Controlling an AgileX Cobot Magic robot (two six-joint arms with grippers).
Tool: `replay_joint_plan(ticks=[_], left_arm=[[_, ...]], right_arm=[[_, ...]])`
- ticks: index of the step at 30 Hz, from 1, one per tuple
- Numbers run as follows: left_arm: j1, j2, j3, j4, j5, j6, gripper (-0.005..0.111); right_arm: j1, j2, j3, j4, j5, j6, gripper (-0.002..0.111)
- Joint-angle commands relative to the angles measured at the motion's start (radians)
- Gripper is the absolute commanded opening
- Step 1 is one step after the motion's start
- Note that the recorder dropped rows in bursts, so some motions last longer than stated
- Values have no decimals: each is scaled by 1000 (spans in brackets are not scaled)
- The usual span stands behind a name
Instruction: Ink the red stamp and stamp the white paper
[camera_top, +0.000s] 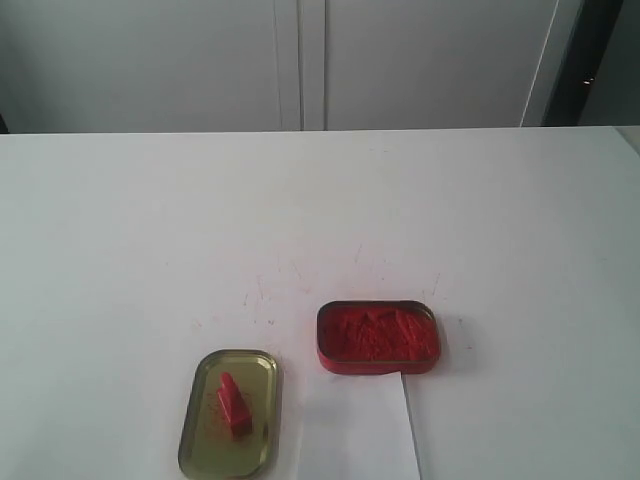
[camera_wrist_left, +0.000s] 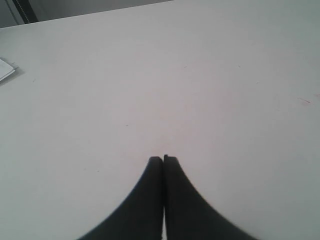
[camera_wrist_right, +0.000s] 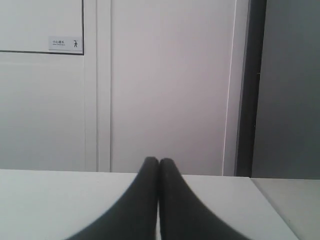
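Both sets of black fingers are pressed together, empty: left fingers (camera_wrist_left: 150, 190) over the white desk (camera_wrist_left: 150, 75), right fingers (camera_wrist_right: 145, 195) facing a wall (camera_wrist_right: 170, 75). The small red block stamp (camera_top: 233, 405) rests in the gold metal lid (camera_top: 205, 442), beside the thin white paper sheet (camera_top: 350, 430).

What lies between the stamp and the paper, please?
Only the floor and rim of the gold lid: the stamp lies in it, and the paper starts right beside it, as the exterior view shows.

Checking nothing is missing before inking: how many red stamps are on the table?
1. The red stamp lies on the gold lid, left of the ink tin and the white paper. None seems hidden.
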Motion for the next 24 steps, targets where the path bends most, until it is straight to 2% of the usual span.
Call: replay_joint_plan(ticks=[1, 24], left_arm=[[4, -3, 3, 1, -2, 3, 0], [4, -3, 3, 1, -2, 3, 0]], right_arm=[[2, -5, 5, -1, -14, 1, 0], [2, -5, 5, -1, -23, -19, 0]])
